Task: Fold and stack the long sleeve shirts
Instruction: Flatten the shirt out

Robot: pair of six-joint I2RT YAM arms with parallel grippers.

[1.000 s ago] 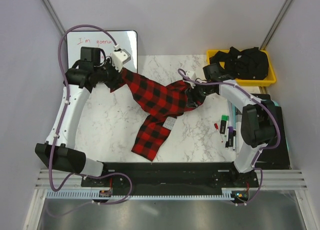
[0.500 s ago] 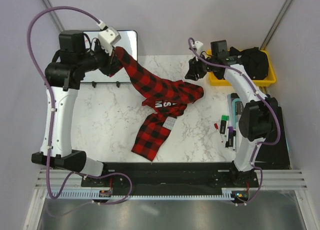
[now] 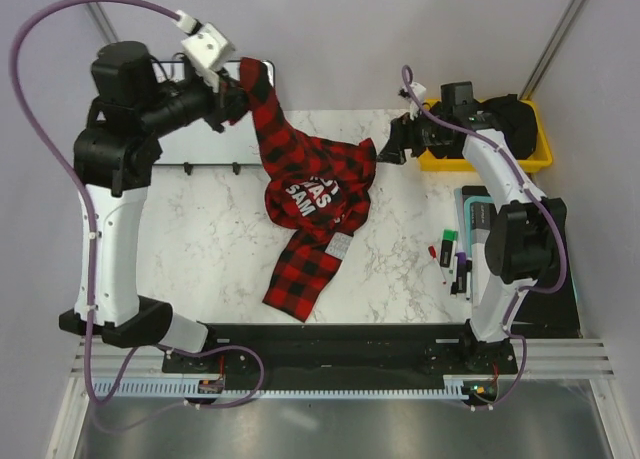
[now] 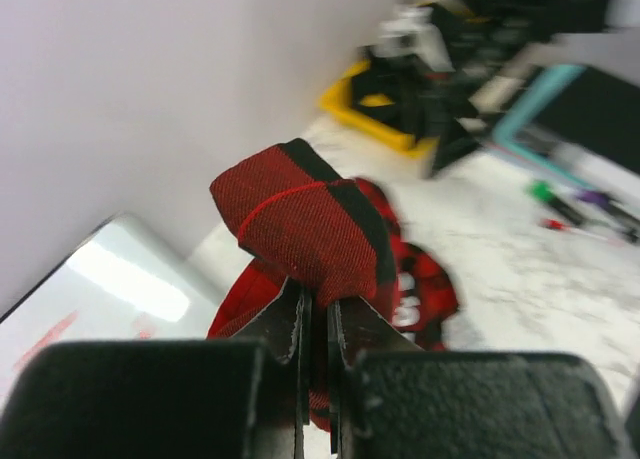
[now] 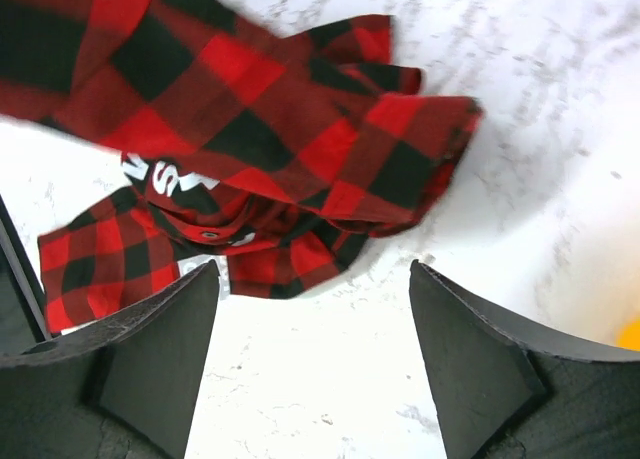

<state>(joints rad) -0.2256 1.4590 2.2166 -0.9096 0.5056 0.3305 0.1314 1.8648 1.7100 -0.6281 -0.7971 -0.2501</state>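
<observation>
A fold of the shirt [image 3: 318,184] is pinched tight between the fingers of the left end effector [image 4: 316,314] at the upper left of the top view. From there the cloth is draped down onto the middle of the desk [image 3: 220,239]. The right end effector [image 5: 312,309] is spread wide and nothing is held in it, just beside the shirt's right edge.

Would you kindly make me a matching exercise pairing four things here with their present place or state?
1. left gripper
2. right gripper
3. yellow bin
4. markers

A. holds black cloth
B. open and empty
C. lying at the right side of the table
D. shut on the flannel shirt

Pairs: 1-D, 2-B, 3-A, 4-C
</observation>
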